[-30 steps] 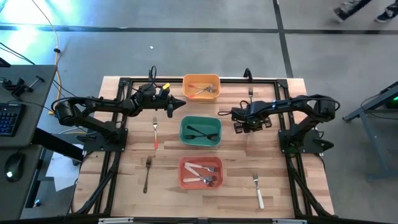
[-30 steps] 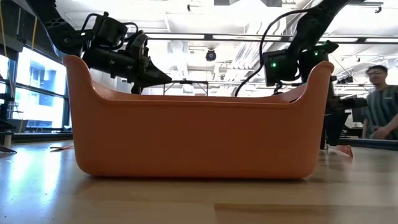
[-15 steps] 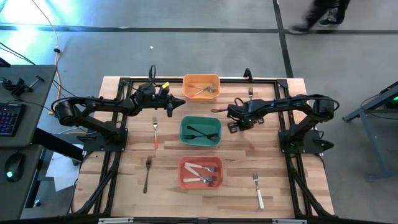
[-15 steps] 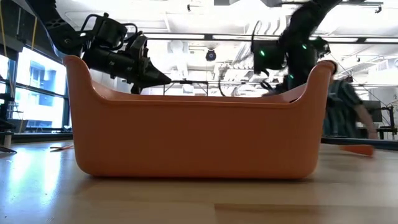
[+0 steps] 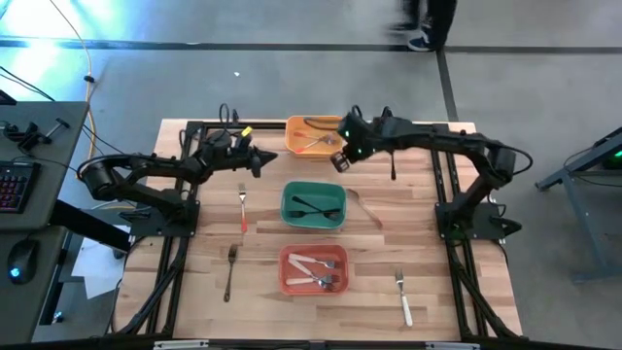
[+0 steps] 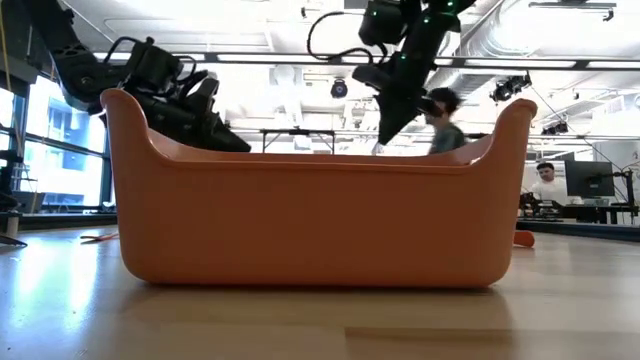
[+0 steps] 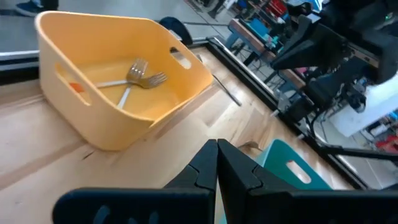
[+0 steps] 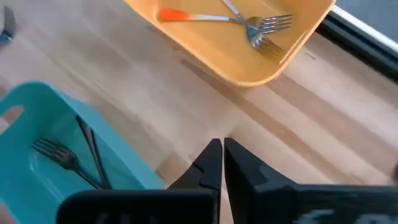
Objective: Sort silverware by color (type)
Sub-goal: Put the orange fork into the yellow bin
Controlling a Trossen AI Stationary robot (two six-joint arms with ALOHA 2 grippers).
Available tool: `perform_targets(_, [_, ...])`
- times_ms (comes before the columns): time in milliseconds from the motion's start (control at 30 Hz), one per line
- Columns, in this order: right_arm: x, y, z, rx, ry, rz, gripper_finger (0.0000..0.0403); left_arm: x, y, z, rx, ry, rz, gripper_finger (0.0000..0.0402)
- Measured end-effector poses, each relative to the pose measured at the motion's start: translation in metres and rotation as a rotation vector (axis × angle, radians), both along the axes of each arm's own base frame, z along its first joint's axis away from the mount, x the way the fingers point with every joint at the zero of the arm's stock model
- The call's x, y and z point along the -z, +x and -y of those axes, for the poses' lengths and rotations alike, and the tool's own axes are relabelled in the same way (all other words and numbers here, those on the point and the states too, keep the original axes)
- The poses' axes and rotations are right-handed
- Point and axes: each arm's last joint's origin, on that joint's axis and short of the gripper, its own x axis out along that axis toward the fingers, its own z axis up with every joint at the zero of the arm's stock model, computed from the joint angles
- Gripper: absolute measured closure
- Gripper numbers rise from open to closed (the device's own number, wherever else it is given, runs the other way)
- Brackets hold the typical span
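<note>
High view: three bins stand in a line down the middle of the desk. The orange bin at the far end holds metal-headed forks, the green bin holds two black forks, and the red bin nearest holds white-handled forks. Loose on the wood lie a red-handled fork, a black fork, a white-handled fork and one more fork by the right arm. The left gripper hovers just left of the orange bin; the right gripper hangs at that bin's near right corner.

Low view: the red bin's wall fills most of the picture (both arms show above its rim), and people stand in the room behind.

Left wrist view: the left jaws are pressed together with nothing between them, pointing toward the orange bin, where two forks lie crossed.

Right wrist view: the right jaws are likewise closed and empty, above bare wood between the orange bin and the green bin.
</note>
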Motion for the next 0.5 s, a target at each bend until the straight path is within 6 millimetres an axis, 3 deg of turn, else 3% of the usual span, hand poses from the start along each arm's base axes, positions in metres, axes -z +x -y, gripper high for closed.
perform_targets(100, [-0.001, -0.003, 0.005, -0.032, 0.049, -0.044, 0.04, 0.003, -0.002, 0.001, -0.014, -0.025, -0.002, 0.0401])
perform_targets(233, [0.008, -0.01, -0.004, -0.104, 0.115, -0.114, 0.0376, 0.005, -0.003, 0.002, -0.012, -0.033, -0.01, 0.0401])
perform_targets(500, [0.075, -0.018, -0.048, -0.227, 0.266, -0.208, 0.0287, 0.006, -0.005, 0.0, -0.025, -0.024, -0.013, 0.0401])
